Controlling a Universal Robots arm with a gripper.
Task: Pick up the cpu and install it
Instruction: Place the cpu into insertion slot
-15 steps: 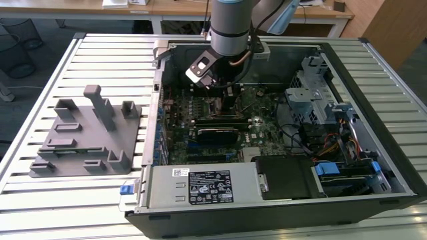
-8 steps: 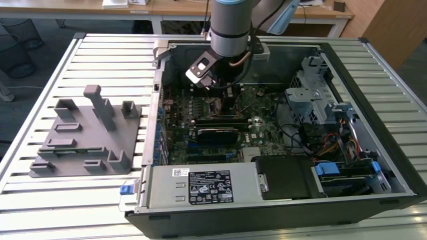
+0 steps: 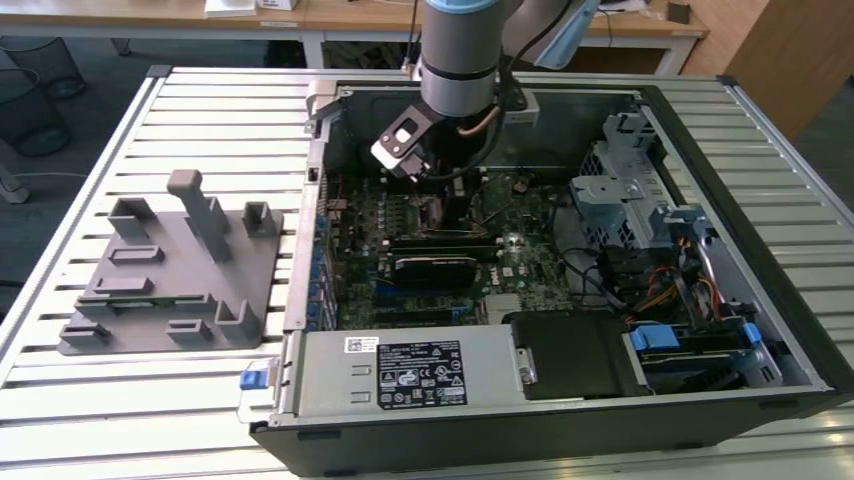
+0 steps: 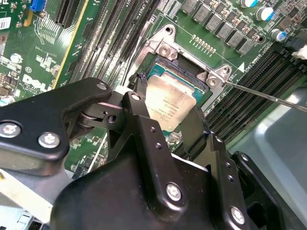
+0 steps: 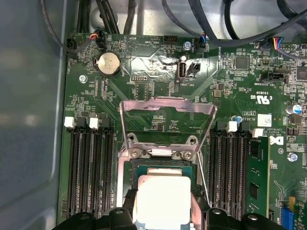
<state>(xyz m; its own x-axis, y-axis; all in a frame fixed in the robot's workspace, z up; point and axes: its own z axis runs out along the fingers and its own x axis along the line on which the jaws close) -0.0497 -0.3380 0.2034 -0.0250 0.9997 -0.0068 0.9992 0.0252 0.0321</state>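
The cpu [image 4: 169,101], a pale silver square chip, lies level within the black socket frame [image 4: 192,67] on the green motherboard. I cannot tell whether it rests in the socket or hangs just above it. My gripper [image 4: 168,109] is shut on it, one black finger [image 4: 138,96] against each opposite side. In the first wrist view the cpu [image 5: 160,201] sits between the same fingers [image 5: 128,207], with the gripper [image 5: 161,211] straight over the socket. The exterior view has my arm [image 3: 454,60] reaching down into the open computer case over the socket area [image 3: 434,205].
The socket's metal load plate [image 5: 165,112] is swung open and its thin lever [image 4: 268,96] is raised. Memory slots [image 5: 88,167] flank the socket on both sides. Case walls [image 3: 747,150], a drive cage [image 3: 627,190] and cables surround the board. A grey tray with posts [image 3: 174,270] lies on the slatted table.
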